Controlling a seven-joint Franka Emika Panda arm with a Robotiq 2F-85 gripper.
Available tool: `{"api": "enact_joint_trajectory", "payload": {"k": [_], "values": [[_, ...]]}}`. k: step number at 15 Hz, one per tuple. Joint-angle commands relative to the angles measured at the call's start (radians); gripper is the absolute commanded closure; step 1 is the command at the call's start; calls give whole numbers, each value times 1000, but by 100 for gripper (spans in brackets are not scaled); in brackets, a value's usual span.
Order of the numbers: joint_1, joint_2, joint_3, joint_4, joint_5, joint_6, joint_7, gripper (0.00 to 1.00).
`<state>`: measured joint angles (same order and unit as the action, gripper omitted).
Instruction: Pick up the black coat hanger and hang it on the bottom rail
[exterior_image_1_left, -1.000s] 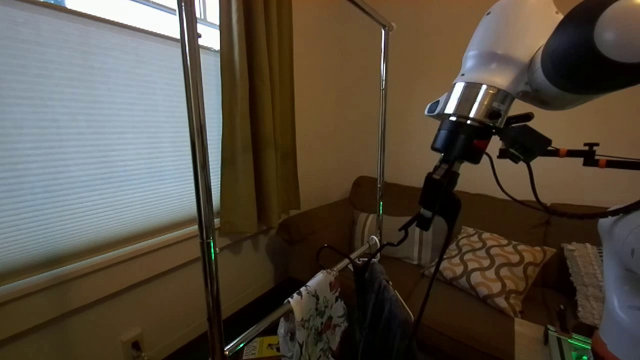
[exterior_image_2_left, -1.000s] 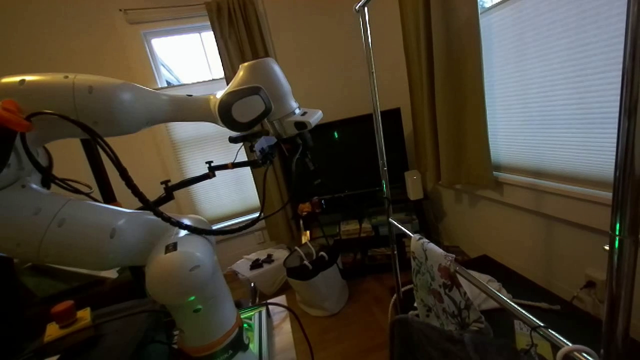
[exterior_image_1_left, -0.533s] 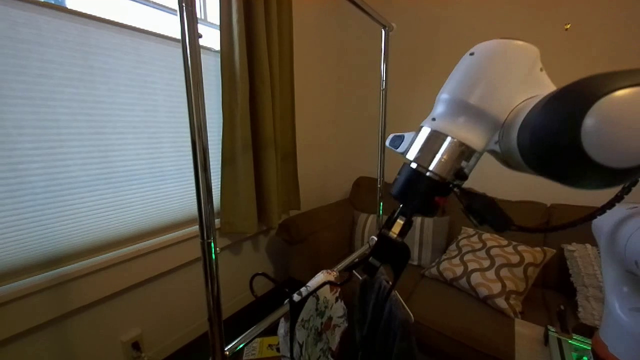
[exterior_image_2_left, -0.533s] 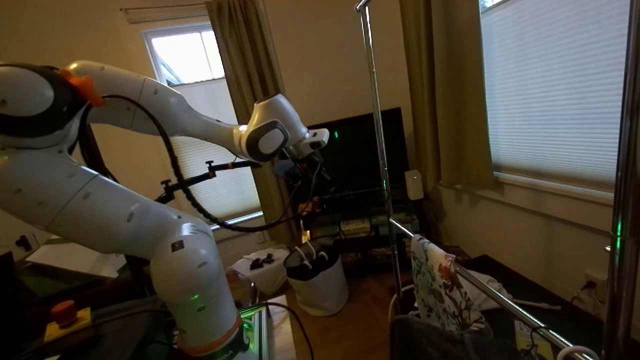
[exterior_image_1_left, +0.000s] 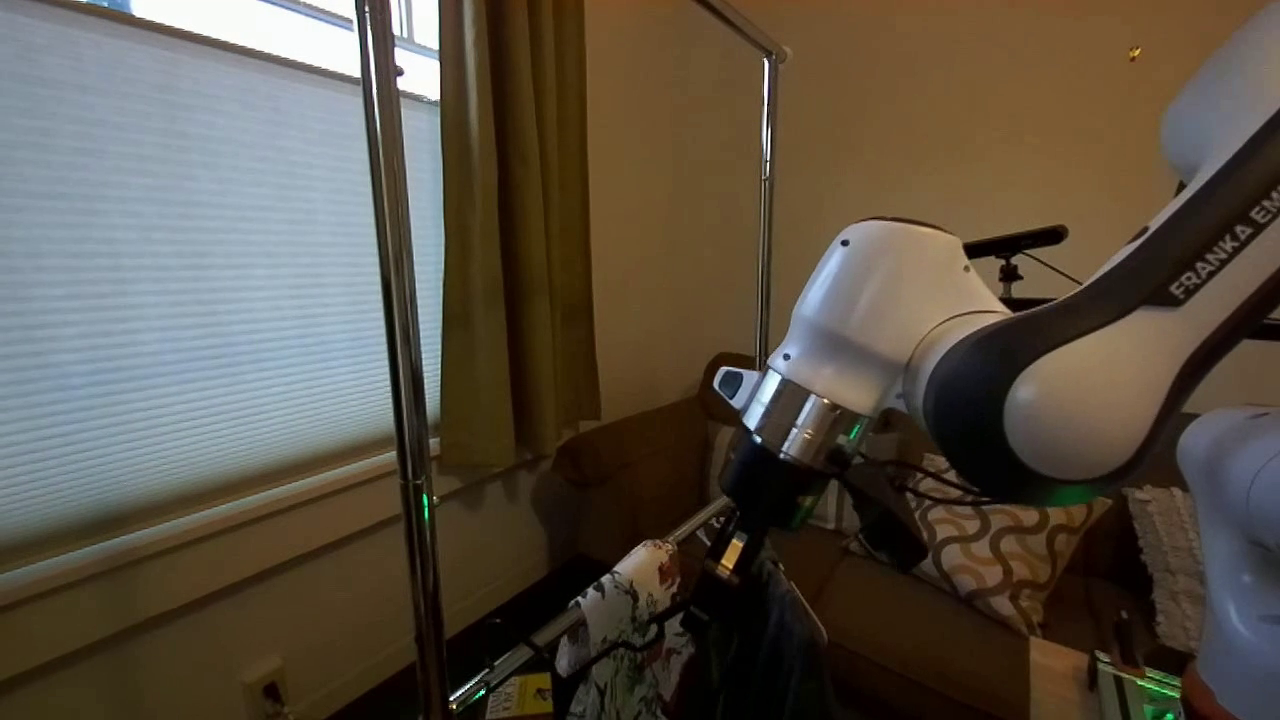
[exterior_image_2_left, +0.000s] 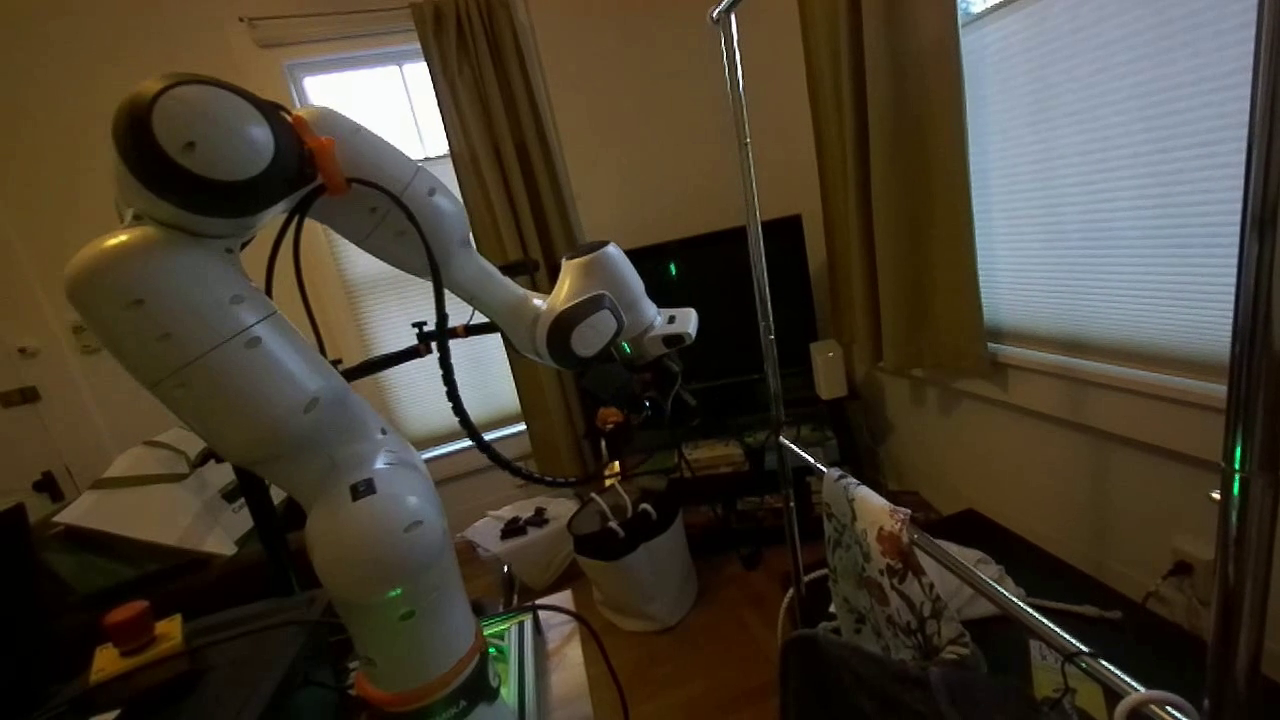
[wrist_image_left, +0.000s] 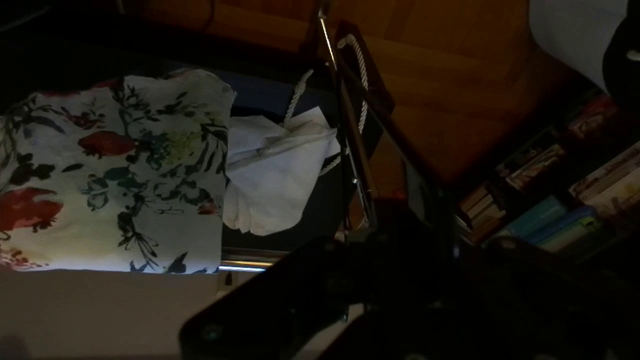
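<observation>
The black coat hanger (exterior_image_1_left: 622, 647) is in the jaws of my gripper (exterior_image_1_left: 700, 612) in an exterior view. It slants down to the left in front of the floral cloth, with its hook end over the lower rail. Whether it touches the rail cannot be told. The chrome bottom rail (exterior_image_1_left: 520, 655) also shows in an exterior view (exterior_image_2_left: 1010, 602) and, partly, in the wrist view (wrist_image_left: 245, 266). In the wrist view, a dark hanger bar (wrist_image_left: 400, 137) runs into my dark, shut jaws (wrist_image_left: 395, 220). The hanger cannot be made out clearly in an exterior view where my gripper (exterior_image_2_left: 655, 435) is dim.
A floral cloth (exterior_image_1_left: 635, 625) and a dark garment (exterior_image_1_left: 770, 640) hang on the bottom rail. Chrome uprights (exterior_image_1_left: 395, 300) (exterior_image_2_left: 755, 250) stand at both rack ends. A sofa (exterior_image_1_left: 640, 460) is behind. A white basket (exterior_image_2_left: 640, 580) stands on the floor near the rack.
My arm has come down and toward the rack, carrying the hanger. The hanger has gone from above the garments to low in front of the floral cloth, its hook end now over the rail.
</observation>
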<state>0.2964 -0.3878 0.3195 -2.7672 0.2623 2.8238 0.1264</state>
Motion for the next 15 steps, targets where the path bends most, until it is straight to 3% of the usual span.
{"api": "enact_joint_trajectory", "payload": {"k": [1,4,6,7,8,11,15], "values": [[0,73,-13,14,-35,122,29,99],[-6,81,-18,29,-55,184,45,99],[44,100,-56,53,-15,111,25,99],[67,106,-72,61,2,70,11,69],[96,113,-91,67,33,48,-5,68],[94,84,-98,69,57,-12,9,46],[11,-131,-101,0,26,0,107,17]]}}
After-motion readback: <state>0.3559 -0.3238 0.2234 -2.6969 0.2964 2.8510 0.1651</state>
